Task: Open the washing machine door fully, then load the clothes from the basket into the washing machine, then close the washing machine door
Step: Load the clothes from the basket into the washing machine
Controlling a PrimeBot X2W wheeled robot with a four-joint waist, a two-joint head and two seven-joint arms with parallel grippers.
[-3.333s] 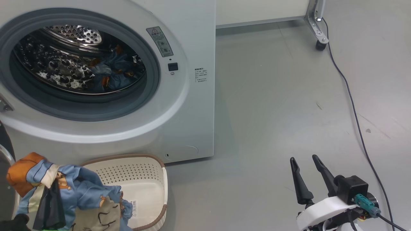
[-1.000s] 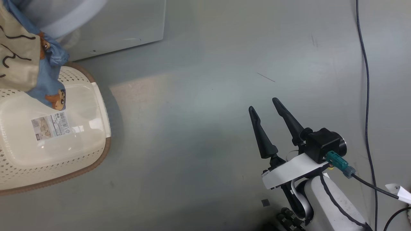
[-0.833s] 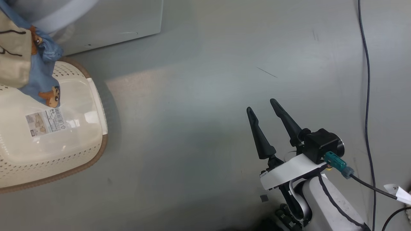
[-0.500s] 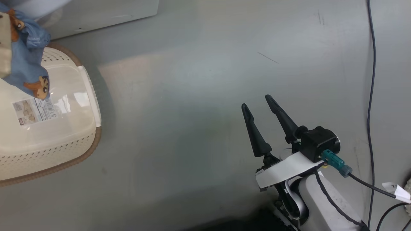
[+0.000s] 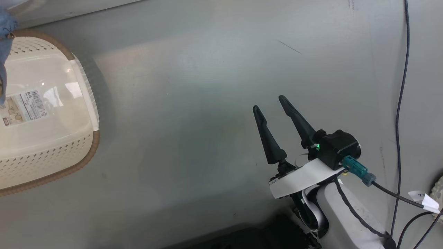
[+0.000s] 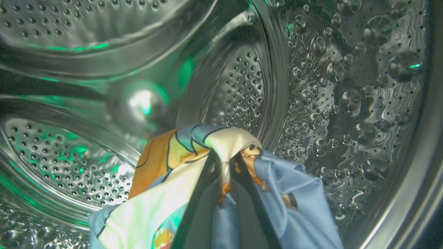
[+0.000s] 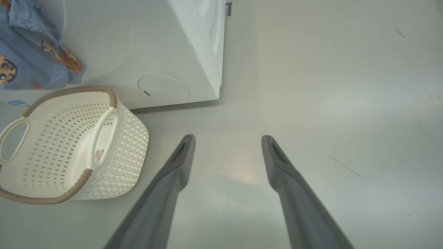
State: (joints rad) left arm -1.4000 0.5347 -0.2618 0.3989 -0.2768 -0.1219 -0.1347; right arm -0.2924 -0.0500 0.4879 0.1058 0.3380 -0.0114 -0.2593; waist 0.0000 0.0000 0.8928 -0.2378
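In the left wrist view my left gripper [image 6: 223, 160] is shut on the clothes [image 6: 283, 193], a light blue, orange and beige bundle draped over its dark fingers [image 6: 197, 214], inside the perforated steel drum [image 6: 242, 83] of the washing machine. The right wrist view shows the rest of the clothes [image 7: 31, 52] hanging down the washing machine [image 7: 155, 52] front above the basket [image 7: 72, 90]. The cream basket [image 5: 86, 152] stands empty at the left of the head view. My right gripper [image 5: 269, 103] hovers open over the bare floor, and its fingertips [image 7: 188, 140] hold nothing. The washing machine door is out of view.
A black cable [image 5: 401, 86] runs along the floor on the right, past my right arm. Grey floor [image 5: 190, 103] lies between the basket and my right gripper. A blue sticker [image 7: 15, 102] shows low on the washer front.
The head camera has swung, so the basket slid to the picture's left edge. The hanging clothes have moved up and left off the basket. My right gripper stays open.
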